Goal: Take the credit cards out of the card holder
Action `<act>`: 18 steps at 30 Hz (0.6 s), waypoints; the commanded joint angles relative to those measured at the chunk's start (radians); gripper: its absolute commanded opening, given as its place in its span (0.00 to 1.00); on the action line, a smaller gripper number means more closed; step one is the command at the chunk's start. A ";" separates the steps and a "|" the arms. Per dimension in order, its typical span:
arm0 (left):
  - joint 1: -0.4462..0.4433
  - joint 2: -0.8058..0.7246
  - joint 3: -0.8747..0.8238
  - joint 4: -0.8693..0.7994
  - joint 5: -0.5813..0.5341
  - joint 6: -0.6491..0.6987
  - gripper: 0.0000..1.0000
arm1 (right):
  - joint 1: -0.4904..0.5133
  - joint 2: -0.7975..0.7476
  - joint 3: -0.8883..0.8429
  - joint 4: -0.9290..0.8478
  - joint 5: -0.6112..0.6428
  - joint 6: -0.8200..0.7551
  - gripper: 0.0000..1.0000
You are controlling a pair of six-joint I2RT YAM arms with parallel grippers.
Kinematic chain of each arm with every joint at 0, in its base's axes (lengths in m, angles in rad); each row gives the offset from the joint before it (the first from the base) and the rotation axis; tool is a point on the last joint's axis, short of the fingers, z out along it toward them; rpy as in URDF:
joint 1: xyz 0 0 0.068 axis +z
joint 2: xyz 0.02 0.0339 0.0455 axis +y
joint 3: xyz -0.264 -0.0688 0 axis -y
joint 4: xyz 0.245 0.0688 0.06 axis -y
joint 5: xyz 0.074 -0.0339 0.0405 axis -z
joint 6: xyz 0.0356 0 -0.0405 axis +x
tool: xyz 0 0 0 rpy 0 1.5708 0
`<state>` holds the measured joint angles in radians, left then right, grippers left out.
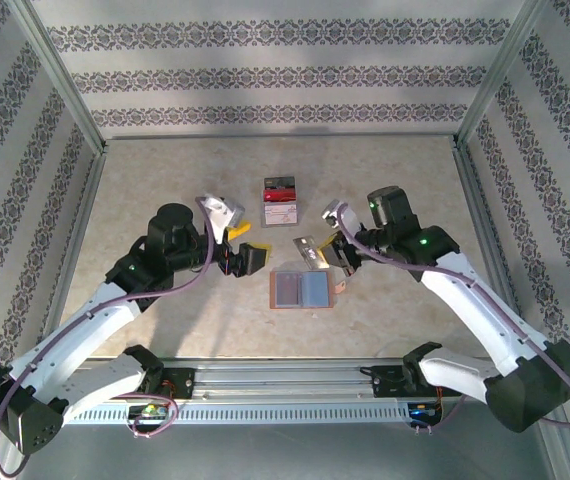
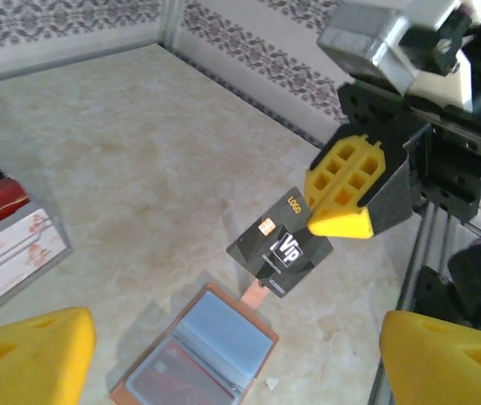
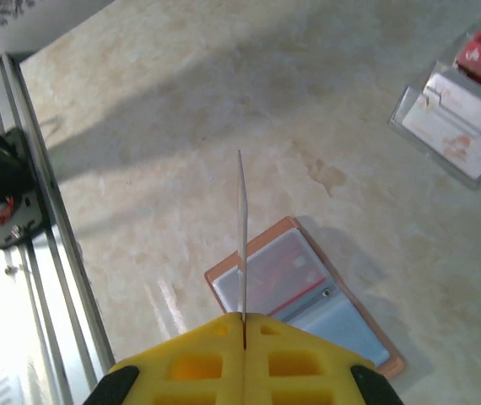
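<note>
While right end effector (image 3: pixel 243 319) pinches black credit card (image 2: pixel 281 245) on edge | left end effector (image 1: pixel 245 245) gaping, empty | card holder (image 1: pixel 302 290) open on worktop (image 1: pixel 165 180), nearward between both, long axis left-right, equally reachable

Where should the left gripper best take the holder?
Probably the left edge of the holder, coming from the left: it lies flat and open, so only the rim can be pinched, and the right gripper, with a card, is at the right end.

Left arm (image 1: pixel 85 315) and right arm (image 1: pixel 475 300) bend inward, left fingers (image 2: pixel 29 354) spread wide, right fingers (image 3: pixel 207 363) pinched on a credit card (image 3: pixel 241 219).
</note>
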<state>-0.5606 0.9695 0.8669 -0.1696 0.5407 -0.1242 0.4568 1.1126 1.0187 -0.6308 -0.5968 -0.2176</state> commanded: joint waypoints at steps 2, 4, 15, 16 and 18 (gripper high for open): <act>0.013 -0.009 0.002 0.032 0.123 0.188 0.90 | 0.019 -0.032 0.053 -0.052 0.031 -0.207 0.00; 0.013 -0.002 0.003 0.043 0.173 0.241 0.89 | 0.033 -0.038 0.074 -0.076 0.042 -0.260 0.00; -0.011 0.104 0.058 0.009 0.254 0.480 0.71 | 0.181 -0.027 0.155 -0.176 0.230 -0.494 0.00; -0.018 0.110 0.062 0.015 0.251 0.491 0.70 | 0.197 -0.023 0.166 -0.181 0.240 -0.504 0.00; -0.035 0.122 0.068 0.022 0.249 0.511 0.67 | 0.222 -0.013 0.185 -0.190 0.254 -0.520 0.00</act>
<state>-0.5720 1.0863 0.8955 -0.1696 0.7567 0.2989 0.6537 1.0908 1.1561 -0.7876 -0.3897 -0.6636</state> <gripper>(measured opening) 0.678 0.046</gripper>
